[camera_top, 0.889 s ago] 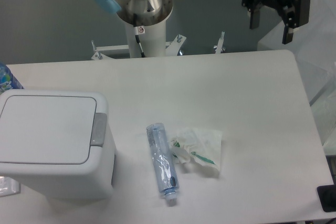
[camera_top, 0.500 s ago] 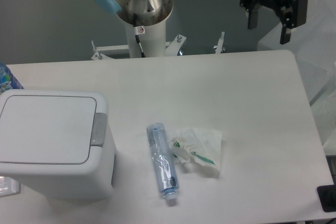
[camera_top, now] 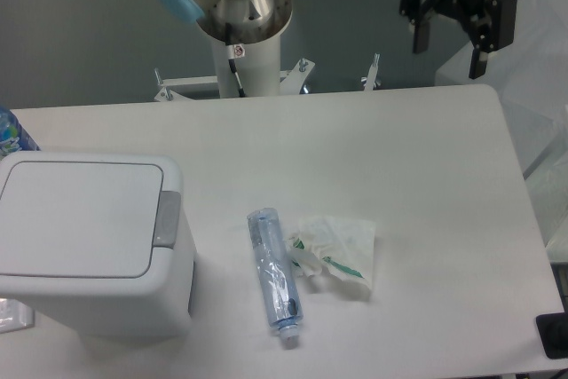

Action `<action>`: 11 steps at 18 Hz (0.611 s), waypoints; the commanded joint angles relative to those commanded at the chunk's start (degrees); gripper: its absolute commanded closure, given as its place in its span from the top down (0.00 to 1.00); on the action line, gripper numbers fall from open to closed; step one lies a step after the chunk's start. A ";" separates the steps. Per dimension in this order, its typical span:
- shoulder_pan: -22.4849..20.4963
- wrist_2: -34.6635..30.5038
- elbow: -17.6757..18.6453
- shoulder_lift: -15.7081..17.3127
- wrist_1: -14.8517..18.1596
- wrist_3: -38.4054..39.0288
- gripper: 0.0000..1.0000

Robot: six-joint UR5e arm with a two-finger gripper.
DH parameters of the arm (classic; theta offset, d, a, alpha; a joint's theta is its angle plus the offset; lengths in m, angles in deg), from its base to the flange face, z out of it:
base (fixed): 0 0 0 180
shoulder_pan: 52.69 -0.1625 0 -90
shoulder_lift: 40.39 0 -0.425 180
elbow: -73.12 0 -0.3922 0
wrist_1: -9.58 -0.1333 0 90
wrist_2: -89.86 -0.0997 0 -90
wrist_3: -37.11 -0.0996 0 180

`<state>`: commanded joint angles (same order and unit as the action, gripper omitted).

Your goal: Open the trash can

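The trash can is a boxy white bin at the table's front left, its flat lid down and a small grey push tab on its right edge. My gripper hangs high at the back right, above the table's far edge, far from the bin. Its two black fingers point down and stand apart, open, with nothing between them.
A crushed clear plastic bottle lies in the front middle, and a crumpled white wrapper with green print touches its right side. The arm's base column rises behind the table. A blue-labelled bottle peeks in at the left edge.
My gripper has drifted slightly left over the back right corner. The trash can, bottle and wrapper have not moved.
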<state>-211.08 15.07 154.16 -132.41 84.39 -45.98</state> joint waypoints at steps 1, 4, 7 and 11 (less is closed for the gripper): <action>1.58 0.00 0.00 -0.26 -0.45 2.56 1.00; 5.89 1.05 -0.09 -1.49 -1.59 12.04 1.00; 9.41 4.92 -0.17 -3.34 -6.24 18.65 1.00; 11.08 5.98 0.09 -3.60 -6.52 25.93 1.00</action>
<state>-200.00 21.05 154.25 -136.01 77.87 -20.04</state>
